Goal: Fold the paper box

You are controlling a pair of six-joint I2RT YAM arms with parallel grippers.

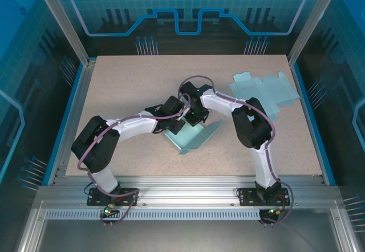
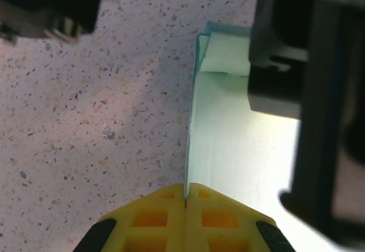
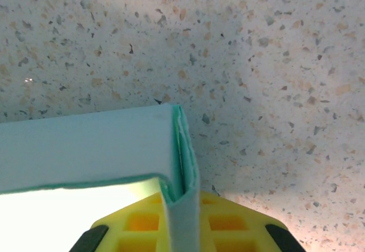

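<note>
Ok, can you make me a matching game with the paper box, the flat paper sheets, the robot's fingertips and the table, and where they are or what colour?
1 paper box
2 flat paper sheets
3 fingertips
4 table

A yellow
B speckled beige
C lying flat at the table's far right
D mid-table, pinched by the left gripper and the right gripper

Pairs: 1-D, 2-C, 3-A, 4-B

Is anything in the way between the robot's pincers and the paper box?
No, nothing is in the way. The left pincer is shut on a thin wall of the paper box, and the right pincer is shut on a folded corner of it.
</note>
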